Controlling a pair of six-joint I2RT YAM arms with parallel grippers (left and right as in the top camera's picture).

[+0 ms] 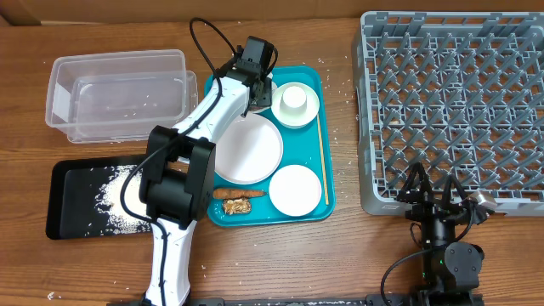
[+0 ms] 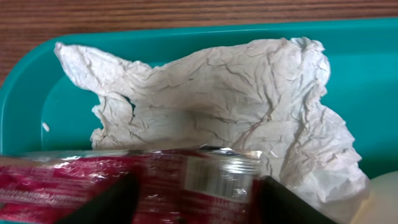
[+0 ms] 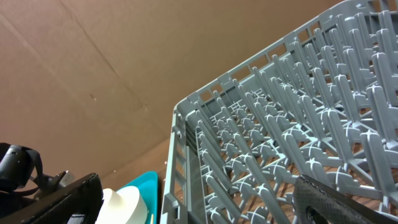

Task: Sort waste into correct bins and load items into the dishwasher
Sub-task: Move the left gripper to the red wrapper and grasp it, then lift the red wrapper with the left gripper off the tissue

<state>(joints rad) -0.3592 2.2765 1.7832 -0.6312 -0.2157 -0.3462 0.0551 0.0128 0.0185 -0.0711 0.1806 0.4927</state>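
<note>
Overhead, the left arm reaches to the far-left corner of the teal tray (image 1: 272, 216), and its wrist covers what lies there. Only the left wrist view shows that spot: napkin (image 2: 236, 106) and wrapper (image 2: 93, 180). The left gripper (image 2: 194, 202) is low over the wrapper, dark fingers (image 2: 102, 202) apart, the left one over it, the right one at its right end. Pinching or merely hovering, I cannot tell. The wrapper is red, glossy and crinkled, with a silvery strip, and lies against the napkin's near edge. The napkin is white and creased, spread half open on the tray floor. Overhead alone gives the rest: rice (image 1: 119, 200) scattered in the black tray (image 1: 64, 204), tub (image 1: 119, 93) beyond it, plate (image 1: 246, 149) mid-tray, carrot stick (image 1: 238, 194) just beside the plate. The right gripper (image 1: 438, 202) sits by the near edge of the rack (image 1: 455, 102), jaws wide, nothing between them. Its wrist view looks along the rack.
</note>
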